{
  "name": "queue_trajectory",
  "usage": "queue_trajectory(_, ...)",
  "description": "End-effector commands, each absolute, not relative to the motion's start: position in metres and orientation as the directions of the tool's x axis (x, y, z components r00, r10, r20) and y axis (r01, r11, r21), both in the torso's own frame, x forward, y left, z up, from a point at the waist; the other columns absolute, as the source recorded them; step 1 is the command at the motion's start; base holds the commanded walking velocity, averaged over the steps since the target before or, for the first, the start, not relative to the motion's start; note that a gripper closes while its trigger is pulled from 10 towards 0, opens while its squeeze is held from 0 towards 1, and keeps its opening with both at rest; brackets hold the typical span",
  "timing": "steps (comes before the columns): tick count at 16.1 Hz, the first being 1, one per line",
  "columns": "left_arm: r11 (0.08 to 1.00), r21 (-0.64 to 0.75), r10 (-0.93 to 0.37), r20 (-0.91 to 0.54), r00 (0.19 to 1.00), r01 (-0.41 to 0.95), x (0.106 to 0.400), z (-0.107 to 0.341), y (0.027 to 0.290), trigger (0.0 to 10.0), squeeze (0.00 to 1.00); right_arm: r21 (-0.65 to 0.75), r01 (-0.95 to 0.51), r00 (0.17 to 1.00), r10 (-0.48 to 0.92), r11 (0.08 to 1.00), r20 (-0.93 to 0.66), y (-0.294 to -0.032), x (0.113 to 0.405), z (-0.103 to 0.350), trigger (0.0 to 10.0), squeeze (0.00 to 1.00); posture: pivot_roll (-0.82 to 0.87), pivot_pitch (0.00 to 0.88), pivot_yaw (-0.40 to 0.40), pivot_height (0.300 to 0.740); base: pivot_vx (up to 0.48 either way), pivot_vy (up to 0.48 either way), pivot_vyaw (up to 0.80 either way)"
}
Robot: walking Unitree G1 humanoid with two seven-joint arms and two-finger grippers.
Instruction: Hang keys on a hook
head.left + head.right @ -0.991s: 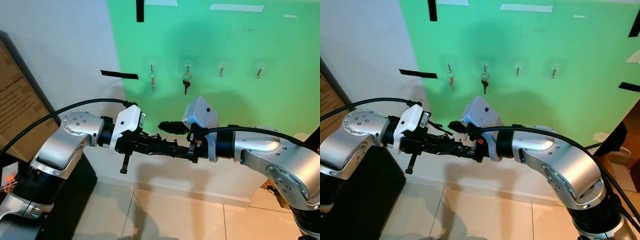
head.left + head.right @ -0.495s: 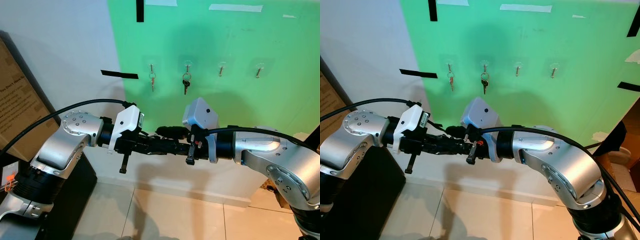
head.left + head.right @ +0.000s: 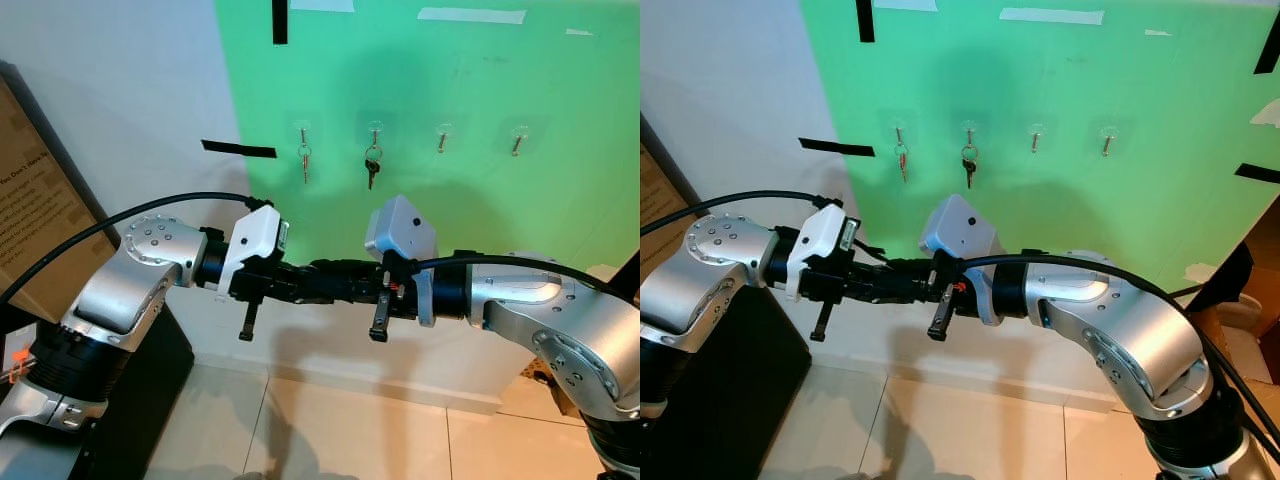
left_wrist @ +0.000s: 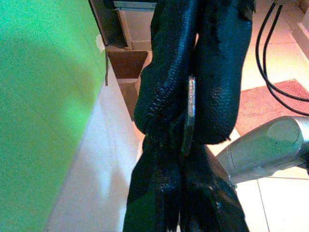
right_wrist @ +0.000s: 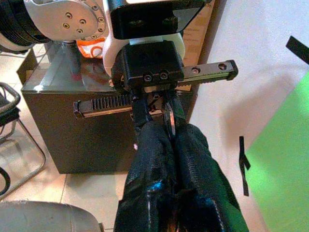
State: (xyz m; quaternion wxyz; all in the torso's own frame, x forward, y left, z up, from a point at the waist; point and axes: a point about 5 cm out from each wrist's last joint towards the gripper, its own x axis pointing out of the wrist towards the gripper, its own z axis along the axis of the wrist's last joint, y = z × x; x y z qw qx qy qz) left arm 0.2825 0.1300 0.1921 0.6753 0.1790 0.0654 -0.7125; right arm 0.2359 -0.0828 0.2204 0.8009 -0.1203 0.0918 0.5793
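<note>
Black cabinet [image 3: 150,400] on tiled floor [image 3: 340,430]

left gripper [image 4: 193,116]: matt black textured rubbery fingers, thin metal key blade [image 4: 189,113] pinched between | right gripper [image 5: 166,159]: same rough black covering | arms [image 3: 140,270]: brushed silver metal, white plastic housings | wall panel [image 3: 450,90]: matt green | floor [image 3: 330,430]: glossy tile

1. Brown cardboard box [image 3: 30,215], leaning at the left edge of the head view: several lines of black print, too small and cut off to read.
2. No other legible text.
</note>
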Motion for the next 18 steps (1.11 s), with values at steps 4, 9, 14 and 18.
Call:
queue_trajectory(4, -0.079, 0.171, -0.934, -0.357, -0.013, 0.982, 0.285, 0.196, 0.132, 10.0, 0.0, -0.132, -0.951, 0.305, 0.912, 0.278, -0.274, -0.084, 0.233, 0.226, 0.0, 0.0, -0.14, 0.0, 0.042, 0.74, 0.0, 0.0, 0.0)
queue_trajectory(9, -0.072, 0.17, -0.934, -0.358, -0.007, 0.983, 0.285, 0.195, 0.133, 10.0, 0.0, -0.231, -0.919, 0.38, 0.873, 0.32, -0.304, -0.1, 0.247, 0.232, 0.0, 0.0, -0.14, 0.0, 0.042, 0.74, 0.0, 0.0, 0.0)
queue_trajectory(14, -0.055, 0.172, -0.934, -0.358, 0.01, 0.983, 0.285, 0.193, 0.133, 10.0, 0.0, -0.233, -0.924, 0.359, 0.897, 0.303, -0.258, -0.099, 0.247, 0.239, 0.0, 0.0, -0.14, 0.0, 0.036, 0.74, 0.0, 0.0, 0.0)
queue_trajectory(18, 0.0, 0.177, -0.932, -0.357, 0.064, 0.984, 0.29, 0.194, 0.13, 10.0, 1.0, -0.202, -0.937, 0.329, 0.914, 0.285, -0.238, -0.092, 0.242, 0.235, 0.0, 0.0, -0.14, 0.0, 0.037, 0.74, 0.0, 0.0, 0.0)
